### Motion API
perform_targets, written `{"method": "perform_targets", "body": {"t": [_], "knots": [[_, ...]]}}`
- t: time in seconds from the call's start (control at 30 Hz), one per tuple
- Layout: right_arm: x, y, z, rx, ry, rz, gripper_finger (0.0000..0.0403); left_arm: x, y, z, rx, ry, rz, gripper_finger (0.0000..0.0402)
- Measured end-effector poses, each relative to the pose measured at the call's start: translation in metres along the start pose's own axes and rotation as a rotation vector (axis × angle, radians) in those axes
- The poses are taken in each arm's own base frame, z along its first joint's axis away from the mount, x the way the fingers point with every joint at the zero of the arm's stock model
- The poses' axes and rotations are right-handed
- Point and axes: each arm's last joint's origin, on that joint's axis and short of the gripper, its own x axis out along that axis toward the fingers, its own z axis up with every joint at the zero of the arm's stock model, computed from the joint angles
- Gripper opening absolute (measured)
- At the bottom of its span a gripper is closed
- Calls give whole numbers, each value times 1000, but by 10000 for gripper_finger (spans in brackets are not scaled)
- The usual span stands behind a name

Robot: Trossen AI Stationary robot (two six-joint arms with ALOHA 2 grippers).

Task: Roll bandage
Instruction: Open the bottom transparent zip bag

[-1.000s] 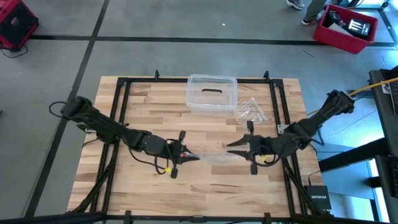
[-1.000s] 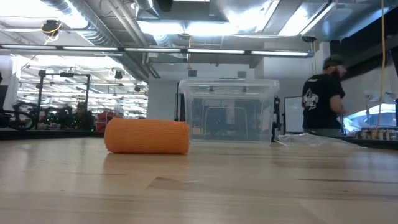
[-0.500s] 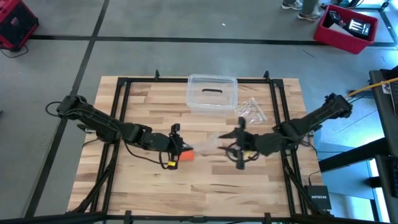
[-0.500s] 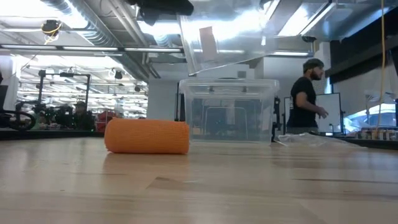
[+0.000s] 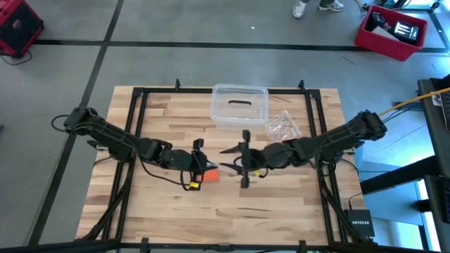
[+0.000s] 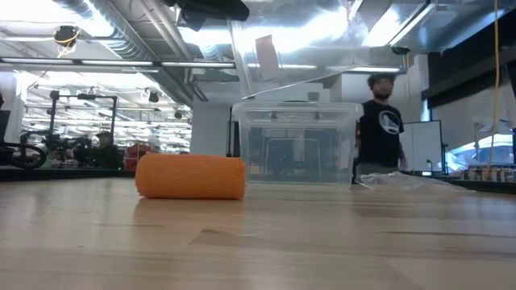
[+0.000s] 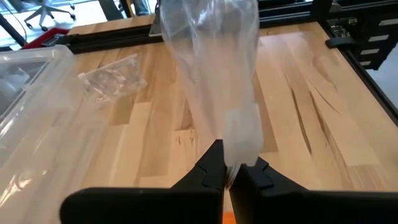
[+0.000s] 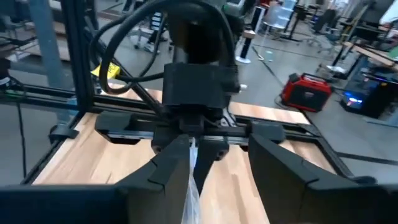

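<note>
The bandage [image 6: 191, 176] is a compact orange roll lying on its side on the wooden table, just under my left gripper [image 5: 206, 167] in the high view. My left gripper [image 7: 231, 163] is shut on a clear plastic bag [image 7: 211, 68], which reaches out toward my right gripper and shows raised above the table in the low view [image 6: 282, 56]. My right gripper [image 8: 217, 155] is open, facing the left one, its fingers on either side of the bag's free end [image 8: 189, 183]. My left gripper pinches one end of the clear bag [image 7: 239, 146] between its two fingertips, coming almost level from the table's left. The bag stands clear of the table and stretches away from the fingers. My right gripper: the bag's strip runs close along one finger [image 8: 168, 168]; whether they touch I cannot tell.
A clear plastic box [image 5: 240, 105] stands at the far middle of the table, with a second crinkled clear bag [image 5: 283, 125] beside it. Black frame rails [image 5: 137, 133] run along the table's sides. A person [image 6: 379, 133] walks in the room behind.
My right gripper has travelled toward the table's left, up to the left gripper, and has opened wider. My left gripper has come down a little, bringing the bag into the low view and uncovering the orange roll, which has stayed in place.
</note>
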Motion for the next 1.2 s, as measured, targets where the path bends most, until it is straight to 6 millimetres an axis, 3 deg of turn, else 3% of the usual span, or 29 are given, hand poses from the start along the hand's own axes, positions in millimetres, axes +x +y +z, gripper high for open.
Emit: {"method": "perform_targets", "body": {"t": [0.4, 0.5, 0.63, 0.8, 0.97, 1.2], "knots": [[21, 11, -29, 4, 141, 55, 155, 0, 0, -2, 6, 18, 1, 2], [20, 12, -35, -18, 198, 53, 112, -2, -2, -1, 8, 15, -5, 2], [20, 11, -32, -16, 174, 41, 21, -3, -4, -2, 12, 14, -13, 2], [17, 12, -30, -31, 212, 42, 8, -4, -6, 0, -6, 1, -22, 5], [12, 13, -21, -79, 244, 1, 5, -8, 0, 11, -70, 9, -7, 61], [2, 15, -18, -87, 293, -22, 3, -40, 6, 37, -96, -69, -31, 146]]}}
